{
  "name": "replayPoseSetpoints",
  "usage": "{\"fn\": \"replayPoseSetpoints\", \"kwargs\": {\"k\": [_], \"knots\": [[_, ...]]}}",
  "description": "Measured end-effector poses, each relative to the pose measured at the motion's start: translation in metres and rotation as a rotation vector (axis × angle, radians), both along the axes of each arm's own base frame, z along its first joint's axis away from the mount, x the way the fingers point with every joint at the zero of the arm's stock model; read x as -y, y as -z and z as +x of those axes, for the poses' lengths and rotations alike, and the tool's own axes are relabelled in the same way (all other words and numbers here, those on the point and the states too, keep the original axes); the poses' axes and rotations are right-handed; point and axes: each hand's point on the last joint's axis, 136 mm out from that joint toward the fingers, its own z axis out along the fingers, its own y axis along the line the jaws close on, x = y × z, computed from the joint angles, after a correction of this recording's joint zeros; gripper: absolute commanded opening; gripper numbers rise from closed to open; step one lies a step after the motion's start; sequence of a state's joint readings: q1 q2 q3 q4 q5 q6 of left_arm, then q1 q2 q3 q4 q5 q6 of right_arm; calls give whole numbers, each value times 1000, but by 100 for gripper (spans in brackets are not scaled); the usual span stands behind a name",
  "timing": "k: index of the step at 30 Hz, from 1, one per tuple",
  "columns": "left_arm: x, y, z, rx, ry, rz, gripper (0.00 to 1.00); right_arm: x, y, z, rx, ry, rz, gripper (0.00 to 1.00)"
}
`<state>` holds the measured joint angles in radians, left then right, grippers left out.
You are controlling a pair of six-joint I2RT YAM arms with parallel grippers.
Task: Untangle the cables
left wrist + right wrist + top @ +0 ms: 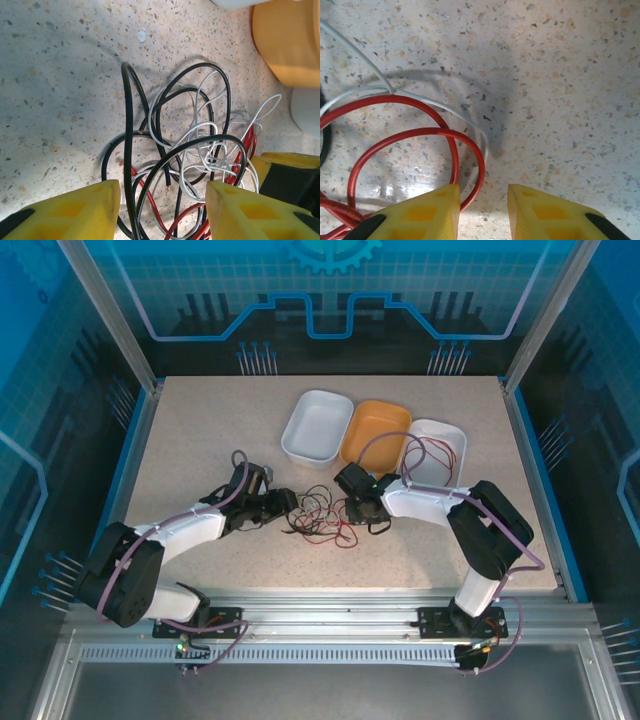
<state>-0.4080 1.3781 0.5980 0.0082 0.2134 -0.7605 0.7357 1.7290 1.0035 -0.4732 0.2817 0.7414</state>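
Red, black, white cables [185, 150], thin, curly

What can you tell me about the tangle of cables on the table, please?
The cables are thin, flexible wires in black, red and white, looped over one another in a loose knot lying on the speckled table. Their coating looks smooth and slightly glossy. Black loops run through the open left gripper. Red loops lie right beside the right gripper, whose jaws stand apart over bare table. One more red wire seems to lie in the white tub on the right.
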Motion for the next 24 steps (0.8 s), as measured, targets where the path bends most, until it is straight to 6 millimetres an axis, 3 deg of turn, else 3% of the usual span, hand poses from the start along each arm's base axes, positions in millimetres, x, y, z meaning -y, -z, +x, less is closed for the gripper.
{"fn": "replayPoseSetpoints", "kwargs": {"k": [6,18,24], "knots": [[3,-1,-3,0,10,0,59,-4,5,3,-10,5,1,25],[1,-16,-4,26,11,19,68,-4,5,5,-7,21,9,0],[1,-26,-6,55,30,40,68,-3,2,4,0,0,5,0]]}}
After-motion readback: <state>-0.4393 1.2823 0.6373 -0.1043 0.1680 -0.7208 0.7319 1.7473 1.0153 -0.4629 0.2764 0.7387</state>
